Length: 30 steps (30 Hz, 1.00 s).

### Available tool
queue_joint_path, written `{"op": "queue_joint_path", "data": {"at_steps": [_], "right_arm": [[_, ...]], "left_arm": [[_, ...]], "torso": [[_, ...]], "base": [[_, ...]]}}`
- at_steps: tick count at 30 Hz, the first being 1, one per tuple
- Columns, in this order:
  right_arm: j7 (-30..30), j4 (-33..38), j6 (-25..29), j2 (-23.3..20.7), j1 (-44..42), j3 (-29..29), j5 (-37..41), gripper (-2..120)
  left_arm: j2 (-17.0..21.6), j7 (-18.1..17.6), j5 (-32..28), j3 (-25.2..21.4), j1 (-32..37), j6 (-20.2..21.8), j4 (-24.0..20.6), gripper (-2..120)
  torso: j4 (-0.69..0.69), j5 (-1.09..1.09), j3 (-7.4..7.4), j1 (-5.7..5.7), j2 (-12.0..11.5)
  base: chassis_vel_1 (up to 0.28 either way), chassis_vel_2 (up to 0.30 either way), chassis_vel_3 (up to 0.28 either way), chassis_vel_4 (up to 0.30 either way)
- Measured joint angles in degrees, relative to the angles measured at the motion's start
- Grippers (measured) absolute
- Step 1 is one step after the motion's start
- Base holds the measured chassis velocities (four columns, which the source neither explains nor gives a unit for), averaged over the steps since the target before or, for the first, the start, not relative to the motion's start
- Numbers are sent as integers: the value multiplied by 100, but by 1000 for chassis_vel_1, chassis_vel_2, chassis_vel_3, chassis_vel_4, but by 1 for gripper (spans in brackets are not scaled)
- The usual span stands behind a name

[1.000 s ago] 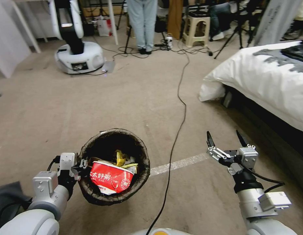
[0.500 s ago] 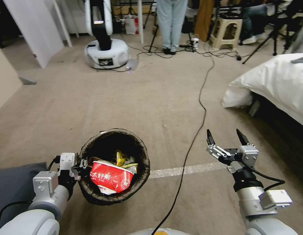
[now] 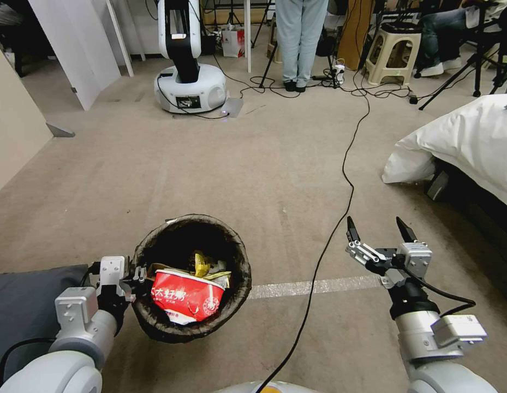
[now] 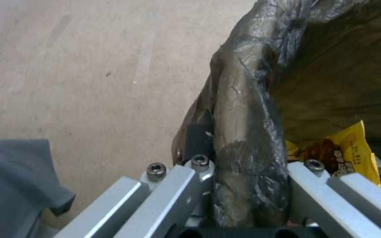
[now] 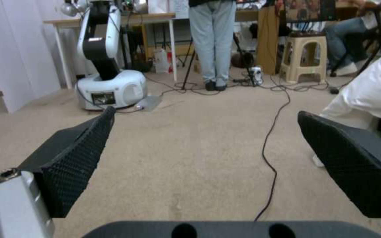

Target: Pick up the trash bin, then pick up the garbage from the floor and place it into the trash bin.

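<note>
While my base turns, the whole head view has slid: the other white robot [image 3: 190, 82] and the bed [image 3: 471, 147] have shifted rightward across the picture over the last second, and a beige panel [image 3: 13, 136] has come in at the left edge. That is camera motion; both arms stand as they did.

Left claw [image 3: 134, 277]: clamped on the near-left rim of the trash bin [image 3: 193, 278], which hangs off the floor in front of me. In the left wrist view the fingers [image 4: 173, 188] pinch the folded dark liner [image 4: 248, 132] from both sides.

Contents noted: red noodle bowl [image 3: 186, 299] on top, yellow snack wrapper [image 3: 201, 265] behind it.

Right claw [image 3: 380, 232]: spread wide, holding nothing, held out over the carpet with a black cable [image 3: 340, 218] just to its left.

Judgement: bin pickup is done and some garbage is already inside; the turn reads as a search for what is left. No loose litter lies on the stretch of floor in sight.

Not verifiable: the bin's white wall under the liner, whatever sits below the bowl, and the floor directly under the bin and behind me. A grey object [image 3: 29, 300] at my left is cut off and unidentified
</note>
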Motion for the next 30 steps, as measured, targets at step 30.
{"op": "queue_joint_path", "data": {"at_steps": [30], "right_arm": [[105,-146,-14,58,48,-93,-31,100]], "left_arm": [[-282,-1191,-1147,337,-405,106,789,1]], "torso": [[1,0,0,0,0]], "base": [[0,0,0,0]]}}
